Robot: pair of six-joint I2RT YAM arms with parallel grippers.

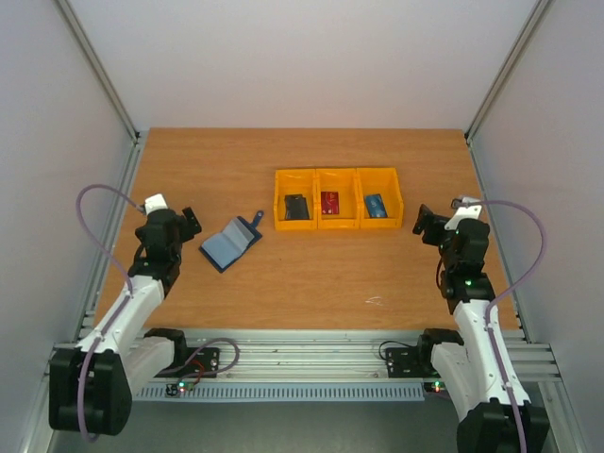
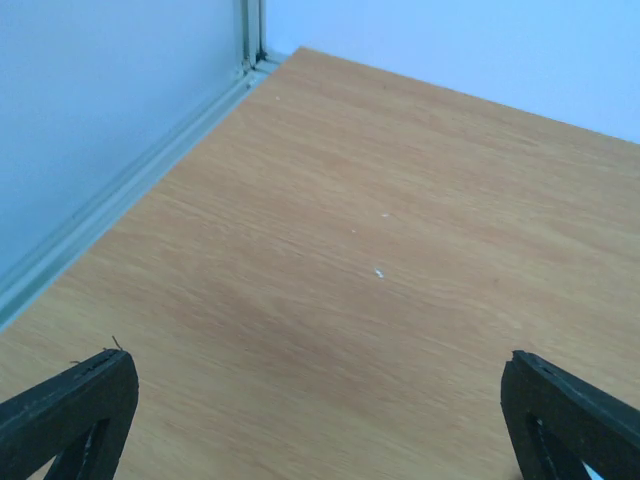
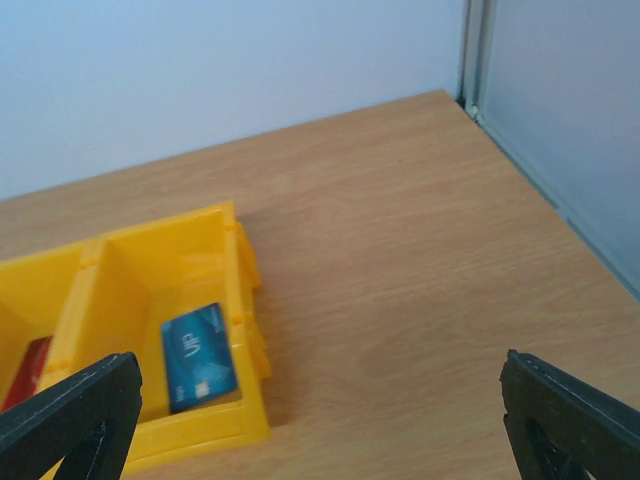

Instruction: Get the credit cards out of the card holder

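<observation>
My spot is just a wood-grain table (image 1: 311, 283) boxed in by plain pale walls (image 1: 302, 57) on three sides, with aluminium posts (image 1: 101, 66) running up the back corners. Soft, even light, and a few tiny white specks (image 2: 379, 272) on the wood.

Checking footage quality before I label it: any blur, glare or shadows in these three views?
Top external: even soft light, no glare, card holder clear. Left wrist: table grain crisp, bluish cast. Right wrist: blue card slightly soft, bin casts a faint shadow.
</observation>
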